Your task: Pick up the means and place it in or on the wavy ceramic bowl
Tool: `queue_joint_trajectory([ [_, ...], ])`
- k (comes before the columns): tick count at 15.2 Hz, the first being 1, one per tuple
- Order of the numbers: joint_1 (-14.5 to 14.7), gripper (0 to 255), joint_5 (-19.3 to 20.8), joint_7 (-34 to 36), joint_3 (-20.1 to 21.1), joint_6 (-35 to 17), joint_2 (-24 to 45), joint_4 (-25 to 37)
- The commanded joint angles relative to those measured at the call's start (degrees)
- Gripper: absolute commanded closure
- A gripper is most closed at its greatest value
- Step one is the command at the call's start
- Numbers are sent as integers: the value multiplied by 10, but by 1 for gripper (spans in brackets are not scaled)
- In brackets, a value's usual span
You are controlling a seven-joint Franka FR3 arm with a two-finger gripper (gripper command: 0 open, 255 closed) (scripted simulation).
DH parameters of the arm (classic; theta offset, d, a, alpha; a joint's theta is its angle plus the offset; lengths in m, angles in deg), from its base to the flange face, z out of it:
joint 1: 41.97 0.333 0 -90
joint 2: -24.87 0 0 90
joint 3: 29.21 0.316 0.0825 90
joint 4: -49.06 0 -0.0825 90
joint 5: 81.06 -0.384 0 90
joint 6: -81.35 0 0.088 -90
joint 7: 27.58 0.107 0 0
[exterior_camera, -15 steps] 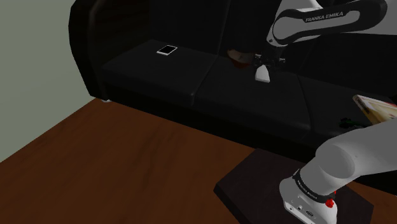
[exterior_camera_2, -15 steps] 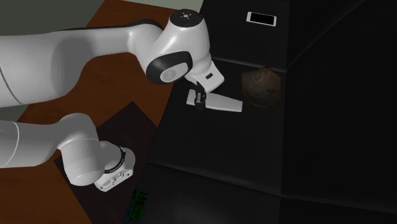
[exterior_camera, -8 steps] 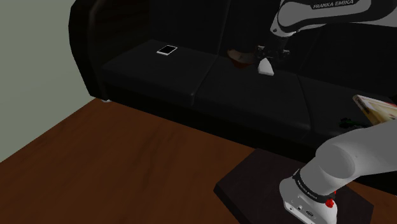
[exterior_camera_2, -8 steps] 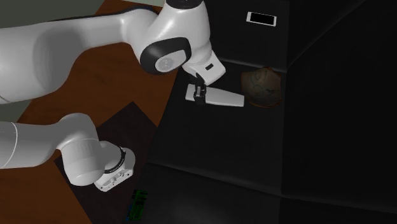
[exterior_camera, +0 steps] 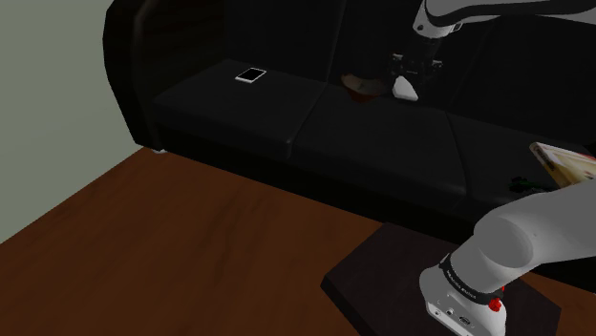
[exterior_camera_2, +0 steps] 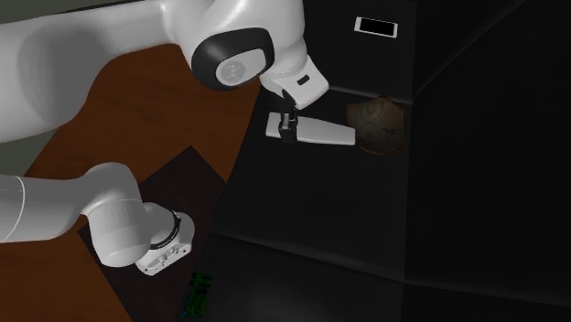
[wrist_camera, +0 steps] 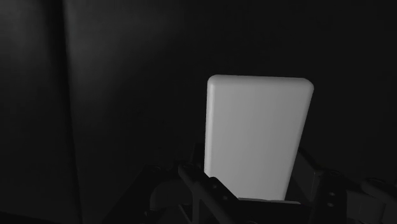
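A flat white slab with rounded corners (exterior_camera_2: 320, 134) hangs level above the black sofa seat, and my black gripper (exterior_camera_2: 287, 128) is shut on one end of it. Its free end reaches to the near rim of the brown wavy bowl (exterior_camera_2: 377, 125), which stands on the seat. In the shoulder view the slab (exterior_camera: 406, 91) hangs under the gripper (exterior_camera: 410, 74), just right of the bowl (exterior_camera: 361, 87). The wrist view has the slab (wrist_camera: 257, 137) standing up from between the fingers (wrist_camera: 203, 184), with the dark seat behind it.
A white-framed phone (exterior_camera: 251, 74) lies further along the sofa (exterior_camera: 239, 115), also seen past the bowl as the phone (exterior_camera_2: 377, 26). A printed book (exterior_camera: 565, 162) lies on the seat near the stand (exterior_camera: 439, 286). Brown wooden floor (exterior_camera: 191, 248) lies before the sofa.
The gripper has risen and carried the slab toward the bowl; the slab's free end now reaches the bowl's rim. The grip has stayed shut.
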Motion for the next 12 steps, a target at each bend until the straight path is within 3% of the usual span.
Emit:
queue_joint_trajectory([
  [1,0,255,-1,0,1,13,0,13],
  [12,-7,255,-3,-20,-10,29,257,288],
])
